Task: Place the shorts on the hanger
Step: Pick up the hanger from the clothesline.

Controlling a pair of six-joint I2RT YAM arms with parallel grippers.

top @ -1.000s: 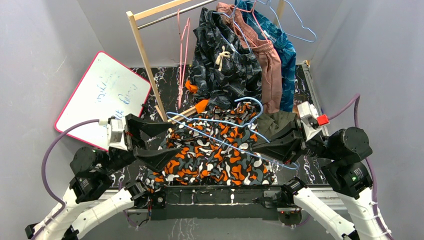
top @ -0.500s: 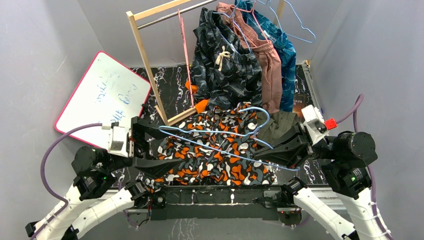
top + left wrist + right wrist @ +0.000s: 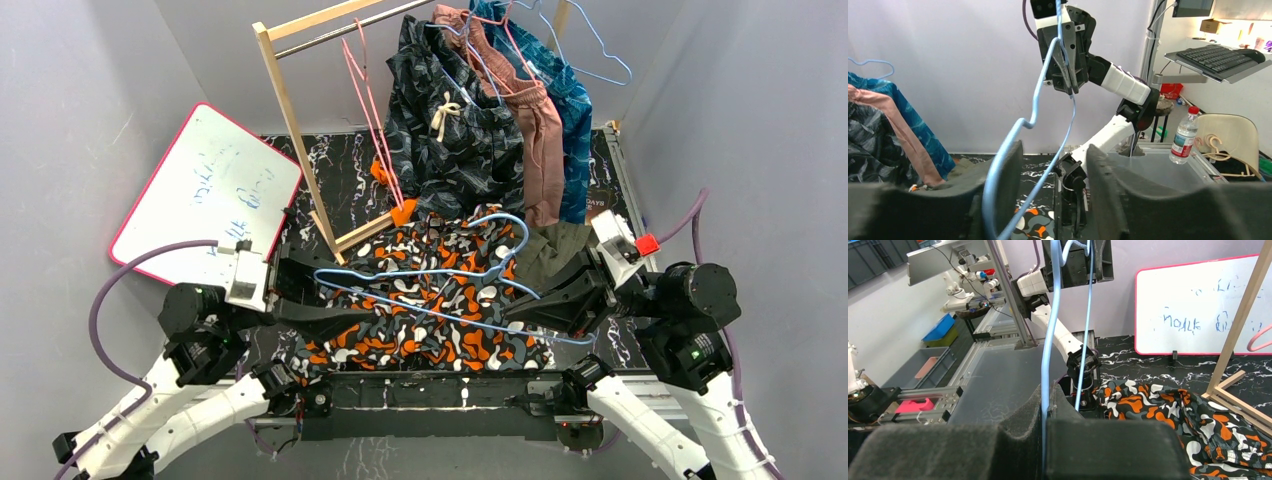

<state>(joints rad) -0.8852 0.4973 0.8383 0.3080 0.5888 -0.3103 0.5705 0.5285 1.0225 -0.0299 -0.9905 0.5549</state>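
The camouflage shorts (image 3: 420,315) lie spread on the table between the two arms and also show in the right wrist view (image 3: 1158,400). The light-blue hanger (image 3: 430,272) hovers across them, hook (image 3: 512,228) toward the rack. My right gripper (image 3: 518,306) is shut on the wire of the hanger's right end (image 3: 1050,340), pinched between the pads (image 3: 1023,425). My left gripper (image 3: 345,290) straddles the hanger's left end. In the left wrist view the hanger wire (image 3: 1045,65) runs down close to the left finger (image 3: 1009,175), with a clear gap to the right finger (image 3: 1103,185).
A wooden rack (image 3: 290,100) at the back carries pink hangers (image 3: 375,120), dark navy shorts (image 3: 450,120), a pinkish garment (image 3: 538,130) and a teal one (image 3: 575,110). Olive-green shorts (image 3: 555,250) lie beside the right gripper. A whiteboard (image 3: 205,190) leans at the left.
My left gripper moved right onto the hanger's left end and its jaws narrowed. The hanger's left end swung slightly toward the front of the table. A pink hanger on the rack swung.
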